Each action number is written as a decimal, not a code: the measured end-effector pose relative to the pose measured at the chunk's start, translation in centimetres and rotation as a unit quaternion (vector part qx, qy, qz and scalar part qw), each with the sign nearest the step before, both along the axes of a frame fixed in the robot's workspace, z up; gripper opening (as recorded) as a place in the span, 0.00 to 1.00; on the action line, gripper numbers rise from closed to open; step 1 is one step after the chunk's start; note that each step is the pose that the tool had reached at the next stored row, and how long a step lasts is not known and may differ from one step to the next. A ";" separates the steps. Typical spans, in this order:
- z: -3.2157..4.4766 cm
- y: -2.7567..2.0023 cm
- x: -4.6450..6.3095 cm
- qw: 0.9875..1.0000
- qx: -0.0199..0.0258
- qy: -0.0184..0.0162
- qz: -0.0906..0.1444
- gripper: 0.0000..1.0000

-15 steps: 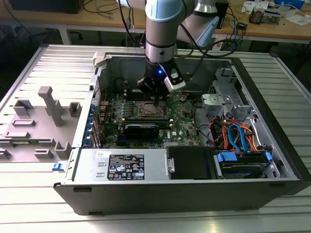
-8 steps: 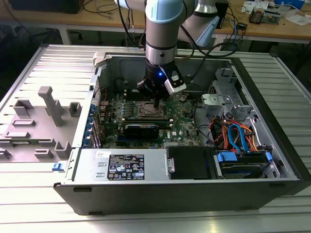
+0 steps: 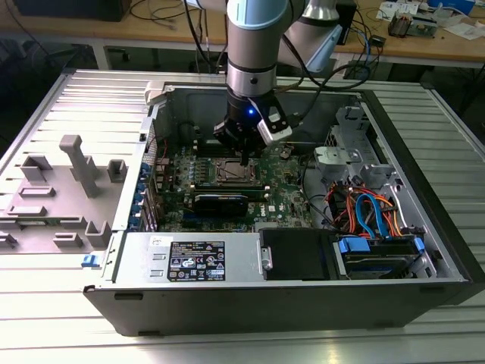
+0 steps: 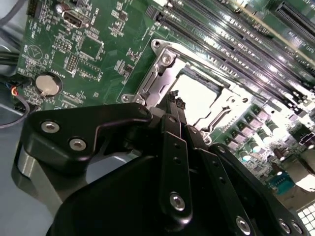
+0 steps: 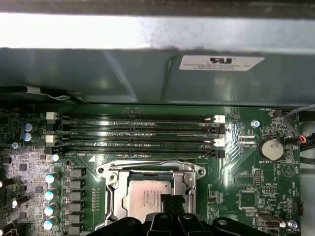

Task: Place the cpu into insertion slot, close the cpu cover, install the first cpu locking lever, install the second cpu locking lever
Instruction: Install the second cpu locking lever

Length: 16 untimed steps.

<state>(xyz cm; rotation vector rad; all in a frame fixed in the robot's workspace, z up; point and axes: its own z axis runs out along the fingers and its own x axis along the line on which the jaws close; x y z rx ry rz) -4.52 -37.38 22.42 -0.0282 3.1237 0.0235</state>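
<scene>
The cpu (image 5: 143, 197) shows its silvery top (image 4: 197, 96) inside the insertion slot (image 3: 229, 173) on the green motherboard. The cpu cover (image 5: 150, 173), a silvery frame (image 4: 158, 78), lies flat around the chip in both wrist views. My gripper (image 3: 244, 158) hangs straight above the socket inside the open computer case. Its black fingertips (image 4: 174, 98) are pressed together, shut, with nothing seen between them. They hover over the chip's edge nearest the coin battery (image 5: 171, 200). I cannot tell whether they touch the cover or chip.
Long memory slots (image 5: 138, 132) run beside the socket. A coin battery (image 5: 269, 149) sits off to one side. A black card (image 3: 220, 203), the power supply (image 3: 189, 258) and coloured cables (image 3: 364, 208) crowd the case. A grey fixture plate (image 3: 68, 189) lies at the exterior view's left.
</scene>
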 end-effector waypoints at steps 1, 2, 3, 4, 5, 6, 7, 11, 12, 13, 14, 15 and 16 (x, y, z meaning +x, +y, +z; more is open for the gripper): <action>0.00 -0.16 0.0 1.000 0.000 0.000 0.000 0.11; 0.00 -0.29 0.0 1.000 0.000 0.000 0.000 0.11; 0.00 -0.53 0.0 1.000 0.000 0.000 0.000 0.11; 0.02 -0.71 0.0 1.000 0.000 0.000 0.000 0.11; 0.20 -0.77 0.0 1.000 0.000 0.000 0.000 0.11; 0.40 -0.80 0.0 1.000 0.000 0.000 0.000 0.11; 0.54 -0.86 0.0 1.000 0.000 0.000 0.000 0.11; 0.56 -1.24 0.0 1.000 0.000 0.000 0.000 0.11; 0.55 -1.47 0.0 1.000 0.000 0.000 0.000 0.11; 0.71 -1.60 0.0 1.000 0.000 0.000 0.000 0.11; 0.94 -1.62 0.0 1.000 0.000 0.000 0.000 0.11; 1.13 -1.69 0.0 1.000 0.000 0.000 0.000 0.11; 1.14 -1.76 0.0 1.000 0.000 0.000 0.000 0.11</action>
